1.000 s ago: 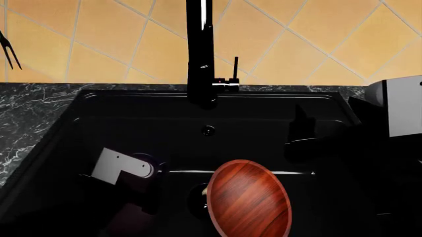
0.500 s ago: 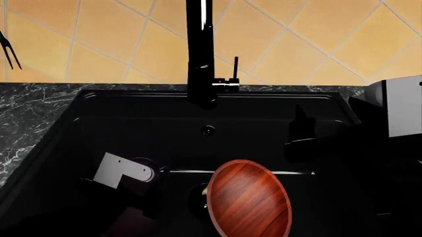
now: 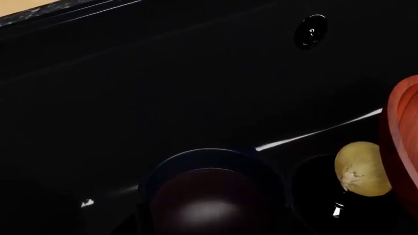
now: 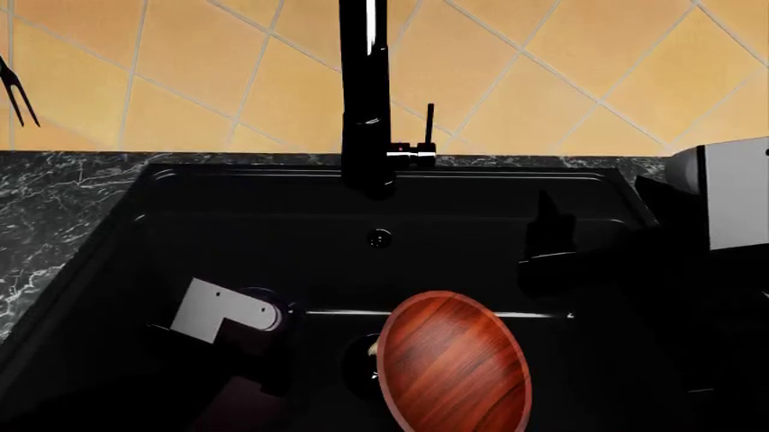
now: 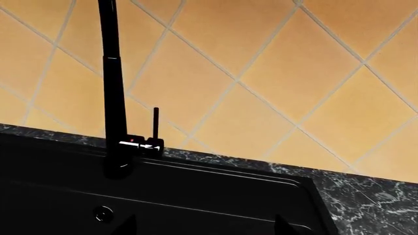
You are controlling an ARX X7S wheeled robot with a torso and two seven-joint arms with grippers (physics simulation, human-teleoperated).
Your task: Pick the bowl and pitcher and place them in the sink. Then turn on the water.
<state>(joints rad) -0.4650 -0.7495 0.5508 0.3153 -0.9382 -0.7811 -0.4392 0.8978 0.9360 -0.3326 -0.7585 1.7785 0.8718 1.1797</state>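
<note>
At the lower centre of the head view we see the bowl already lying inside the sink, tilted on its side near the drain. At the lower left, the left tool is low in the basin, over the pitcher. In the head view the pitcher is almost lost in the dark. The left wrist view shows its round mouth and belly close under the camera, but no fingertips, so we cannot tell how far this tool is open or whether it holds the pitcher.

We think the risk is a release while the pitcher is not standing flat: it could roll against the bowl.

The left wrist view shows a small yellowish object beside the bowl's rim; the head view shows a bit of it too.

Further back, the right tool shows two dark tips well apart, empty. The faucet and its lever stand beyond; no water runs.
</note>
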